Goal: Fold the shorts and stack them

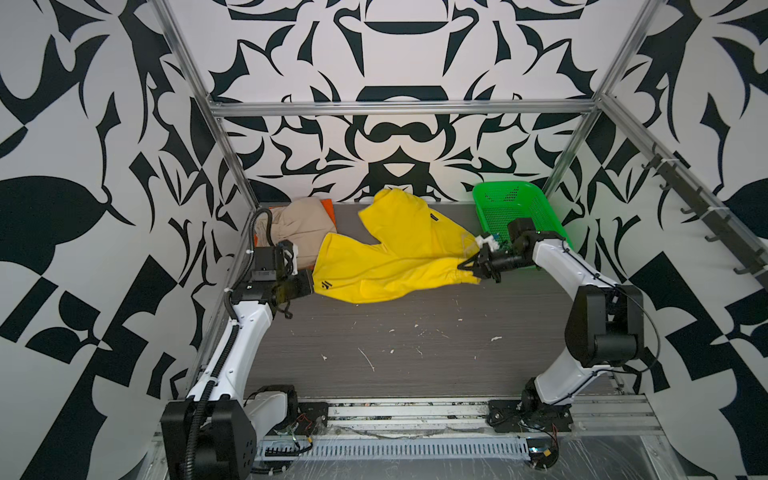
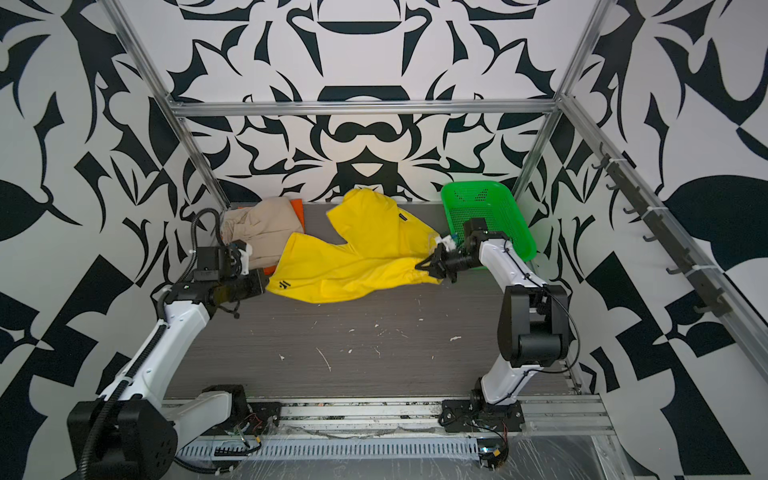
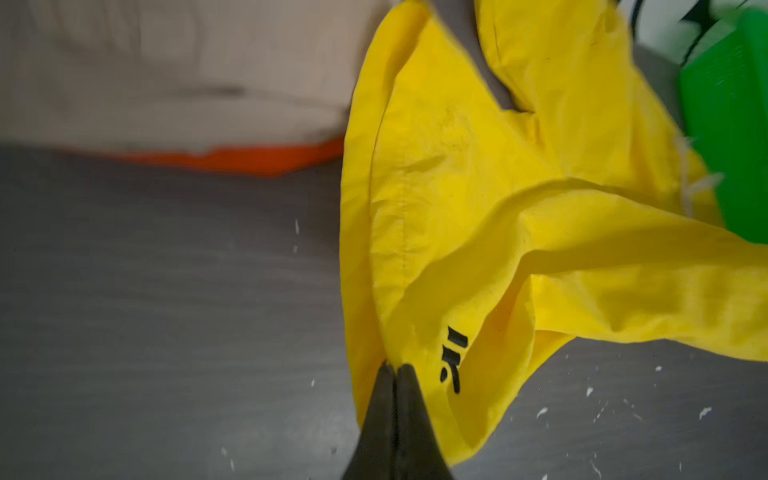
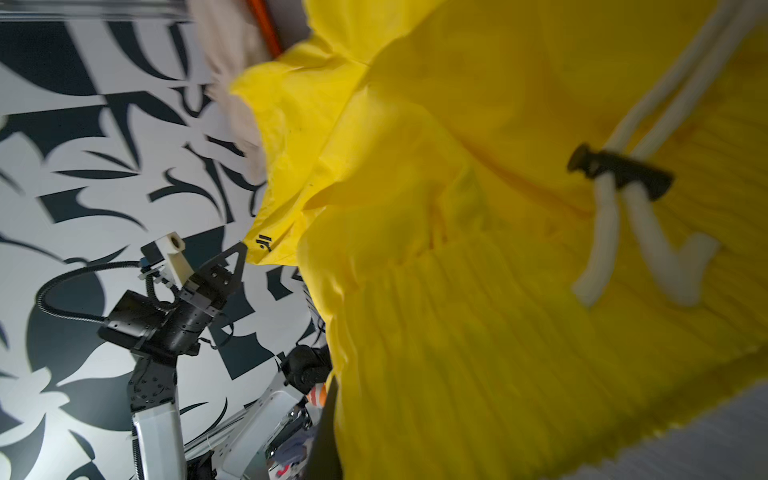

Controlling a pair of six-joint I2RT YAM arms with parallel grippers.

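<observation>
We've got the left arm (image 1: 249,324) reaching low toward 3 o'clock and the right arm (image 1: 557,257) toward 9 o'clock over the table (image 1: 415,332), left pincer (image 3: 392,368) and right pincer (image 1: 460,266) each clamped on an end of the yellow shorts (image 1: 395,257) stretched between them, with the beige shorts (image 1: 299,226) sitting on the orange shorts (image 1: 328,210) at 10 o'clock.

The orange shorts (image 1: 327,209) lie almost wholly under the beige shorts (image 1: 297,226); only thin edges peek out. The left arm (image 1: 266,266) covers the beige pair's near end. In the right wrist view the yellow shorts (image 4: 478,291) are blurred, run off three sides, and hide the jaws of the right gripper (image 1: 462,266). The right arm (image 1: 548,253) blocks the green basket's (image 1: 505,205) near corner. The black mark (image 1: 326,284) on the yellow cloth is too small to read in a top view.
</observation>
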